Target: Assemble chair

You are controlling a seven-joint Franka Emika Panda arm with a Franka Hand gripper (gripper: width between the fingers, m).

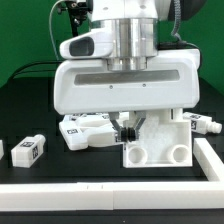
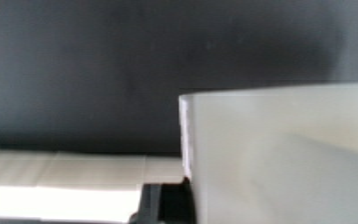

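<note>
Exterior view: claw low at left edge of partly built chair. Chair stands on black worktop, just beside white corner rail, likely for bracing. Claw nearly shut. Loose tagged piece near, likely next.

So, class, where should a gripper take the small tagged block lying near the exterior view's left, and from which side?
Probably pinch the small tagged block across its narrower width from straight above: it lies flat on the table, with finger room on both sides.
</note>
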